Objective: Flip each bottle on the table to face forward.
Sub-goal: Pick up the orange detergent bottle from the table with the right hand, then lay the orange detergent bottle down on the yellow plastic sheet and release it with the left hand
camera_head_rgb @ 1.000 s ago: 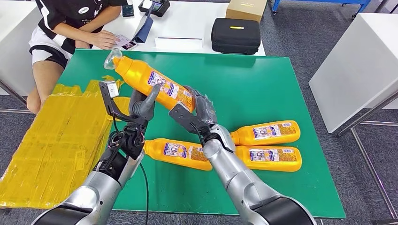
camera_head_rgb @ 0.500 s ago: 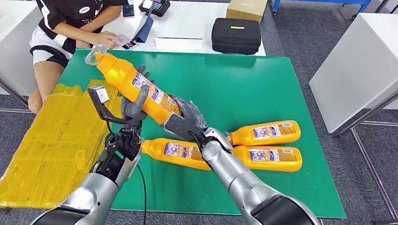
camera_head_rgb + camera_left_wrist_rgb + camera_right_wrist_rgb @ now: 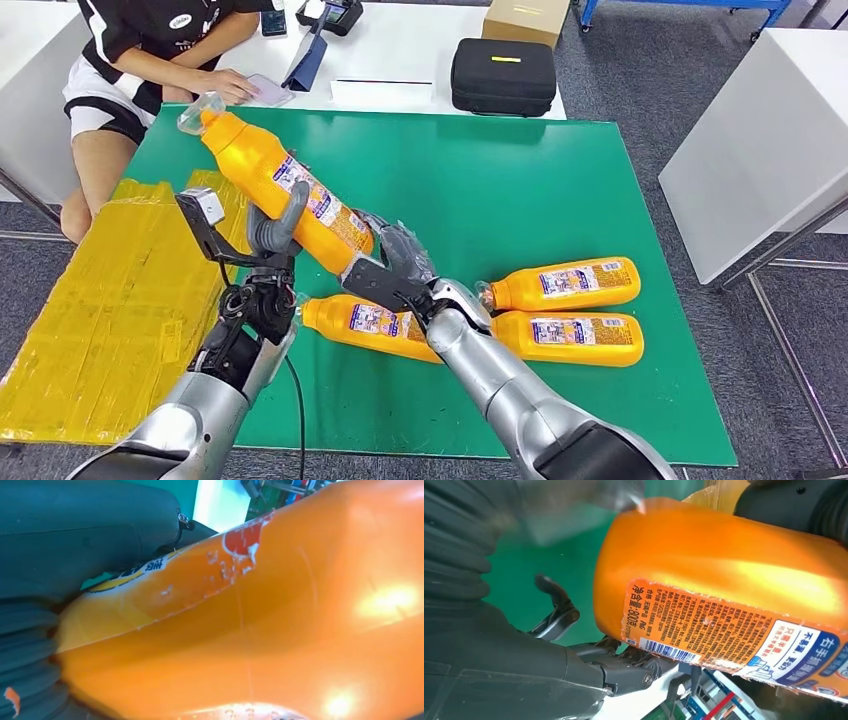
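Since a second ago, the lifted bottle (image 3: 283, 195) has swung left and tilted steeper, its capped end now over the bench's (image 3: 520, 170) far left corner, near a seated person's hand (image 3: 222, 86); both arms have shifted left with it.

Four orange bottles are in view. One is held in the air above the green bench. Three lie on the bench: one (image 3: 372, 325) just below the raised one, partly hidden by the right arm, and a pair (image 3: 565, 283) (image 3: 570, 337) lying side by side to the right, touching or nearly so.

Two robot hands are in view. The left robot hand (image 3: 272, 225) grips the raised bottle around its middle, thumb curled over the label. The right robot hand (image 3: 392, 262) is at the bottle's base; whether it grips or merely touches cannot be told, since its fingers are hidden behind the bottle and a clear cover.

In the left wrist view the bottle's orange body (image 3: 260, 630) fills most of the picture. In the right wrist view the printed back label (image 3: 724, 630) and barcode show.
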